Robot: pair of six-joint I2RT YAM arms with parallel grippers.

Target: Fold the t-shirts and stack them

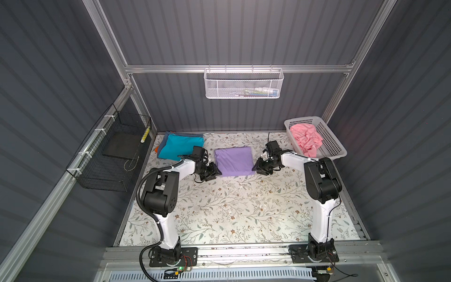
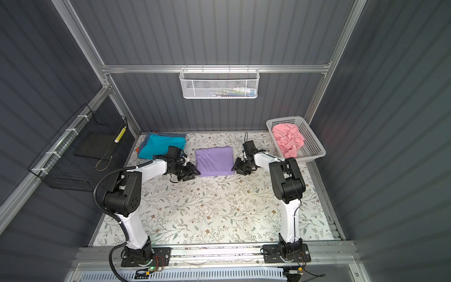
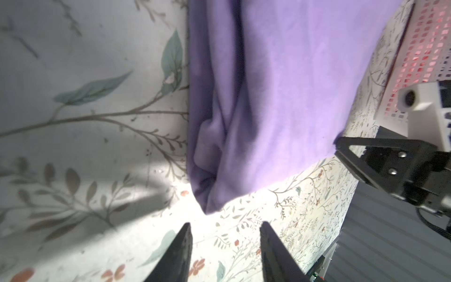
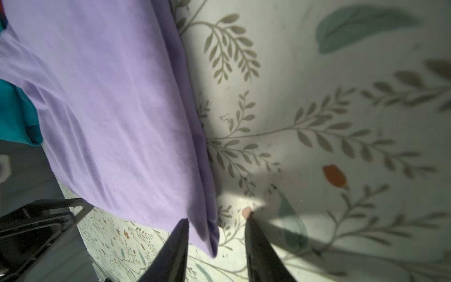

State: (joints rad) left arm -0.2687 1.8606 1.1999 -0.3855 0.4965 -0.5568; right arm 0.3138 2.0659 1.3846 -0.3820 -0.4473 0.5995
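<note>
Between the left gripper (image 1: 216, 173) and right gripper (image 1: 256, 168), mid-table toward the far side, lies the folded lavender t-shirt (image 1: 233, 161). Both jaws stand parted at its near corners, gripping nothing. Squarish; long axis unclear.

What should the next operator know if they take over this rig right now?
Left gripper: open, empty, just short of the front-left corner of the lavender t-shirt.
Right gripper: open, with the shirt's front-right corner between the jaws, not pinched.
Lavender t-shirt: folded flat, mid-table.
Stack, far left: teal t-shirt on top; blue-grey t-shirt and orange t-shirt peek out beneath.
Pink t-shirt: crumpled in the white basket, far right.
Done: lavender folded.
Left: move it onto the stack, then fold and stack the pink one.
</note>
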